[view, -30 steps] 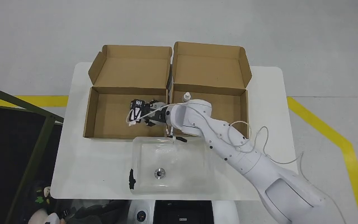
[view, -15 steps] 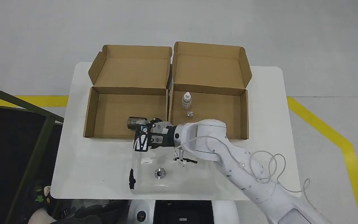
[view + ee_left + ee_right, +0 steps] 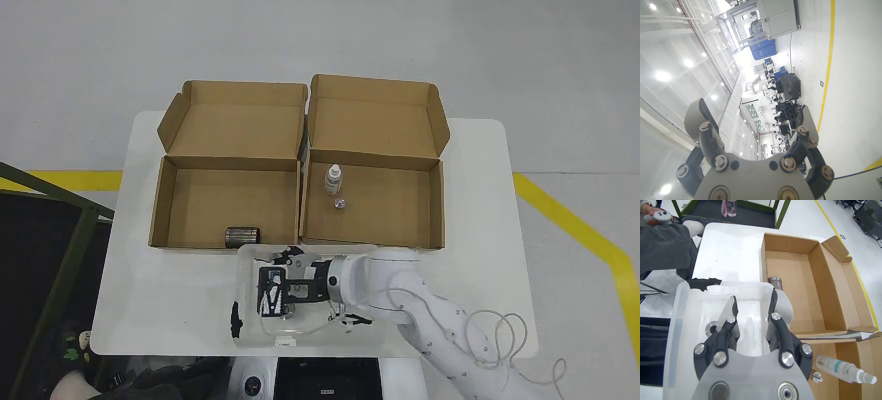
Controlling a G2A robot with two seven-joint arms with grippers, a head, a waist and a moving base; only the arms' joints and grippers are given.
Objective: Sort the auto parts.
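My right gripper (image 3: 272, 290) (image 3: 753, 296) hangs open and empty over the clear plastic bin (image 3: 350, 262) (image 3: 675, 313) at the table's near edge. A metal ring (image 3: 711, 328) lies on the bin floor just beside one fingertip. A dark metal cylinder (image 3: 240, 236) (image 3: 774, 281) lies on its side in the left cardboard box (image 3: 200, 195), against the near wall. The right cardboard box (image 3: 400, 205) holds a small spray bottle (image 3: 333, 180) (image 3: 840, 367) and a small metal part (image 3: 340, 203) (image 3: 817, 377). My left gripper (image 3: 752, 106) is open, empty and pointed up into the room.
Both boxes stand side by side behind the bin with their lids folded back. Torn black tape (image 3: 237, 320) (image 3: 702, 283) clings to the bin's left corner. Bare white table (image 3: 480, 260) lies to the right of the bin and left of the boxes.
My right gripper let go of the cylinder in the left box, drew back toward the near edge and now sits over the clear bin. The cylinder stays in the box.
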